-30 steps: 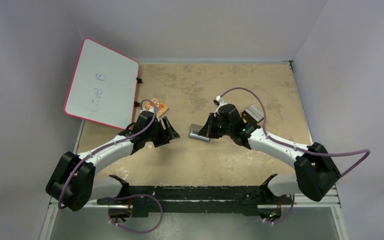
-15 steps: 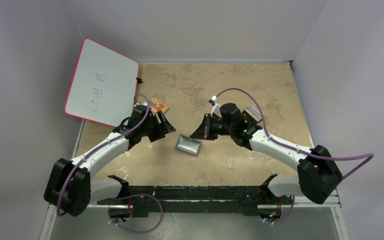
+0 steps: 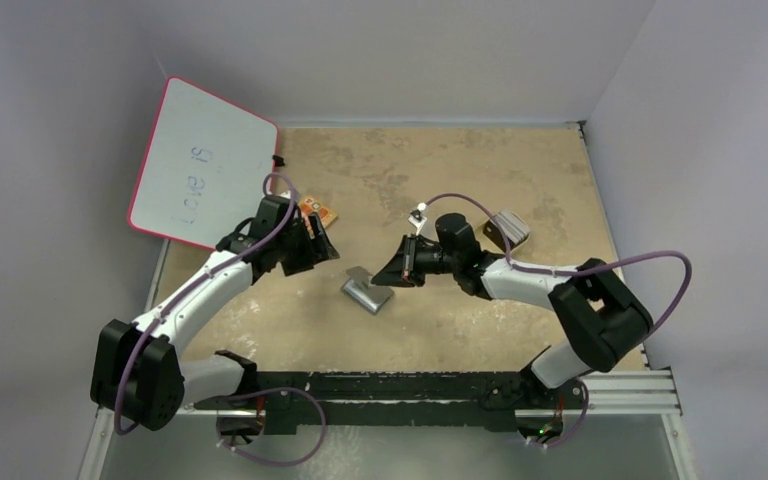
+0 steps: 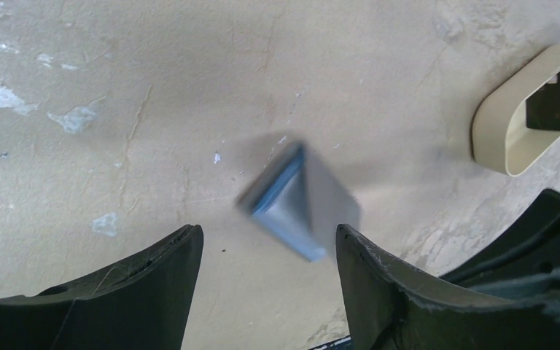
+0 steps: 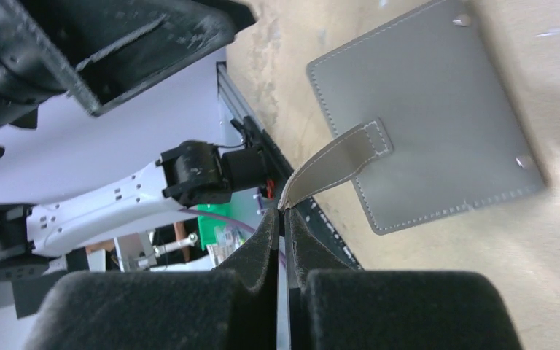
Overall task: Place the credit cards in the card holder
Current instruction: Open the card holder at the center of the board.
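The card holder is a grey fold-over wallet hanging above the tan table, between the two arms. In the right wrist view the card holder hangs in the air, and its strap is pinched in my right gripper, which is shut on it. My right gripper sits just right of the wallet. My left gripper is open and empty, up and left of the wallet. From the left wrist, the blurred card holder shows a blue inner edge beyond the open left gripper. The grey-silver credit cards sit at the right.
A tan oblong tray lies at the right, behind the right arm, and holds the cards. A pink-framed whiteboard leans at the back left. A small orange item lies beside the left gripper. Grey walls close in the table.
My right gripper carried the card holder leftward, its arm folding in. My left gripper pulled back up and left toward the whiteboard, still open.
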